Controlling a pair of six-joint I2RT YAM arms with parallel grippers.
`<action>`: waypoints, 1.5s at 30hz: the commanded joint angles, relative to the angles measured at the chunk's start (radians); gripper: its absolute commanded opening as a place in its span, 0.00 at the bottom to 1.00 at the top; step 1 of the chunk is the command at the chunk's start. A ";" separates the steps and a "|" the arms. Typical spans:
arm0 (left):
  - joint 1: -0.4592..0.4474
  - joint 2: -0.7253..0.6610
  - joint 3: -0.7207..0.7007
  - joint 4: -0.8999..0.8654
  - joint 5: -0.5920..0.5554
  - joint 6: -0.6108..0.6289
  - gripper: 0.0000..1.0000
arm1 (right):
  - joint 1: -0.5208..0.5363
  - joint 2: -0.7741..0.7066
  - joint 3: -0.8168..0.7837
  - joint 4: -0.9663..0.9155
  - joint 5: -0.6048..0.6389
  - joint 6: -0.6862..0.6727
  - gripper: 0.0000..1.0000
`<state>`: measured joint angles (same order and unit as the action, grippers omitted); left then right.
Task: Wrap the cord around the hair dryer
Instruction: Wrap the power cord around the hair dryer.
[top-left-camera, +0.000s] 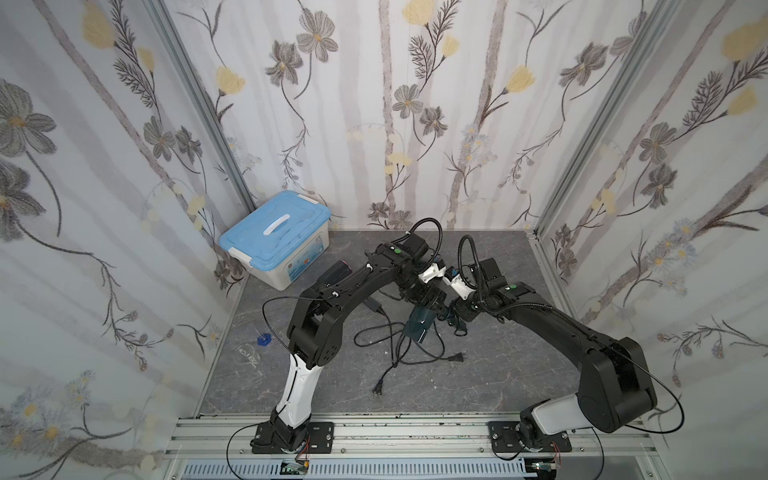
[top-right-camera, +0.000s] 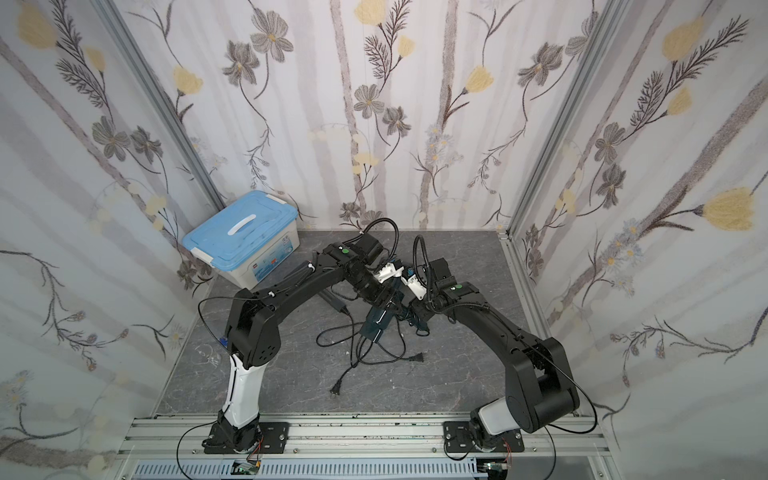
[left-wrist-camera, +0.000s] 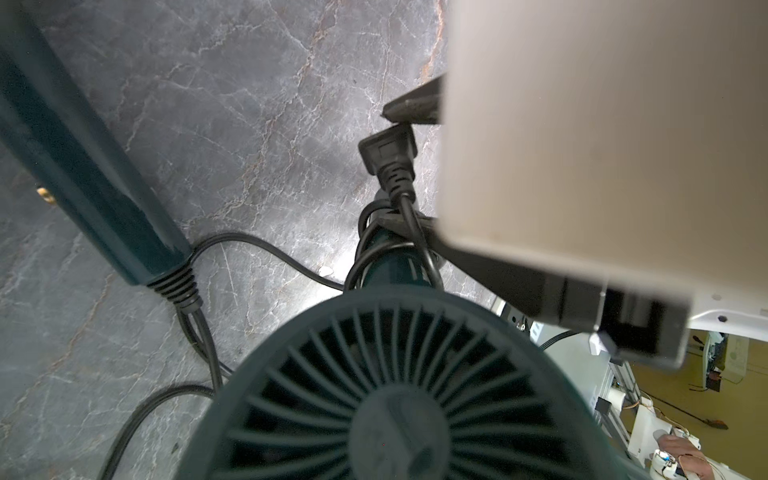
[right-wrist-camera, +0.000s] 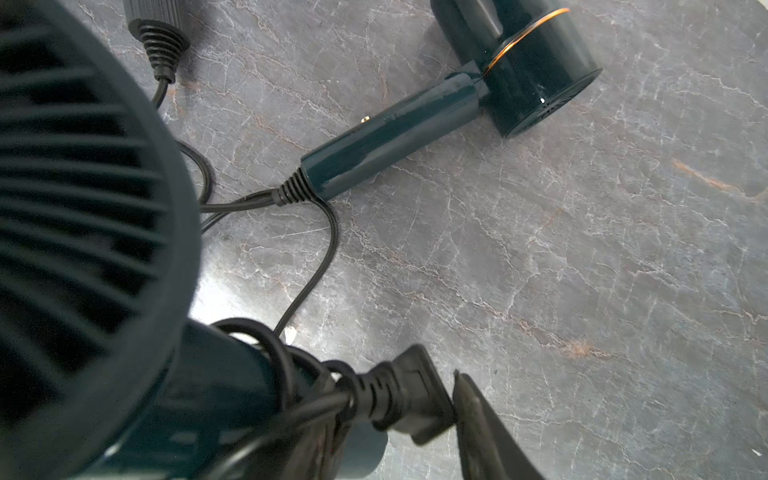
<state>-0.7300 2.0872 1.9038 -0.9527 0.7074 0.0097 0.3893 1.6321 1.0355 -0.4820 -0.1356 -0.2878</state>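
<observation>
Currently: L gripper (top-left-camera: 428, 302) clamped on hair dryer (left-wrist-camera: 395, 395), held up off table (left-wrist-camera: 208, 104) near centre; grip pt itself hidden.
R gripper (left-wrist-camera: 382, 164) jaws parted, plug (left-wrist-camera: 388, 151) between them, one fingertip (left-wrist-camera: 411, 106) touching plug end. Cord (left-wrist-camera: 376, 249) looped several turns around dryer handle. Loose cords (top-left-camera: 390, 336) tangled on table beneath. 2nd dryer (right-wrist-camera: 395, 145) lies flat nearby. Blue-lid box (top-left-camera: 276, 237) at far-left corner, well apart.

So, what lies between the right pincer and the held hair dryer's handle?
The cord's black plug, beside the coils round the hair dryer; the right wrist view shows it.
</observation>
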 joint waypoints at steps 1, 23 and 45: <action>-0.012 0.000 0.009 0.031 0.246 0.160 0.00 | -0.012 0.029 0.035 0.082 -0.039 0.027 0.54; 0.029 0.052 -0.018 0.101 0.403 -0.021 0.00 | -0.130 0.048 0.112 -0.110 -0.116 0.090 0.82; 0.091 0.140 -0.039 0.219 0.481 -0.117 0.00 | -0.282 0.141 0.042 -0.102 -0.070 0.170 0.84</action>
<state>-0.6430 2.2246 1.8629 -0.7803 1.1191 -0.0898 0.1127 1.7710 1.0836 -0.5915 -0.2096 -0.1280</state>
